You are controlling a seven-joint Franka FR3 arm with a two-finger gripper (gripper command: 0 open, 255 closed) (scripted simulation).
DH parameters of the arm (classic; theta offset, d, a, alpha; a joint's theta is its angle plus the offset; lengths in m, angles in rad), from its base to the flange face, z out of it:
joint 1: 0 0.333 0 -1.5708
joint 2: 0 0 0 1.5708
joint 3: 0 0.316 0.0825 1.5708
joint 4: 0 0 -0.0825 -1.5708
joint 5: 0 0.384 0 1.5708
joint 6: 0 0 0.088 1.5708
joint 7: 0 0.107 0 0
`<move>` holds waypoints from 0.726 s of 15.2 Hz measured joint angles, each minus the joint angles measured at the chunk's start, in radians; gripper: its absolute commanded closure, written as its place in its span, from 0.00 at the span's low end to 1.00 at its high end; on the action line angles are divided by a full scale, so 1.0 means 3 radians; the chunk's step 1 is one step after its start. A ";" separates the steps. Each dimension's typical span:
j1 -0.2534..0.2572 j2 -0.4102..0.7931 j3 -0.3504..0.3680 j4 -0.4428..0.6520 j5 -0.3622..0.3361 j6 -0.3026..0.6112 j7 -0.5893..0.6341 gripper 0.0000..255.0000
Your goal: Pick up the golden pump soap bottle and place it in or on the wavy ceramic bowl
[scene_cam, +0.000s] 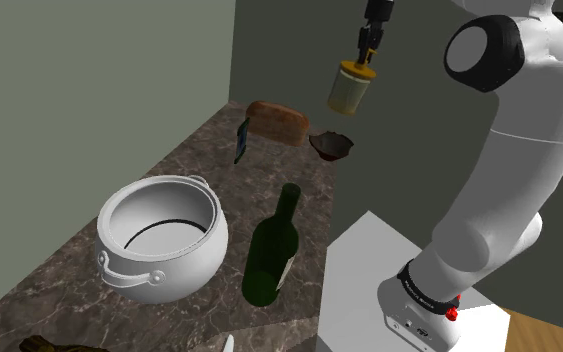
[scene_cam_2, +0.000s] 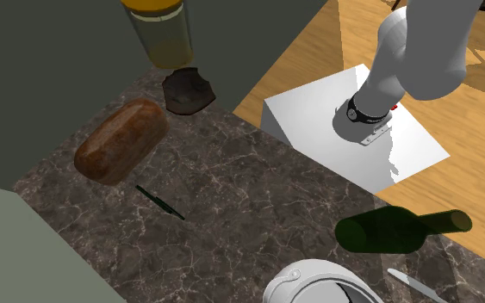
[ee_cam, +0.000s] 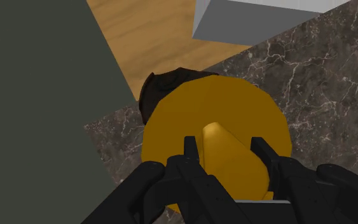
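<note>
The golden pump soap bottle point(scene_cam: 350, 88) hangs in the air, tilted a little, with my gripper point(scene_cam: 368, 52) shut on its pump head. In the second exterior view the bottle's pale body point(scene_cam_2: 159, 33) hangs just above the dark wavy bowl point(scene_cam_2: 187, 90). The bowl point(scene_cam: 332, 146) sits on the marble counter near the wall, below the bottle. In the wrist view my gripper point(ee_cam: 227, 154) clasps the golden pump point(ee_cam: 229, 147) over the bottle's round golden top, and the bowl's dark rim point(ee_cam: 171, 83) peeks out behind it.
A brown bread loaf point(scene_cam: 278, 121) lies beside the bowl by the wall. A small dark flat object point(scene_cam: 240, 141) stands further along the counter. A green wine bottle point(scene_cam: 273, 250) stands next to a white pot point(scene_cam: 161, 239). My white stand point(scene_cam: 369, 270) borders the counter.
</note>
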 measured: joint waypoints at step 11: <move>-0.0004 -0.0162 -0.0016 -0.0689 -0.0036 0.0530 -0.0046 1.00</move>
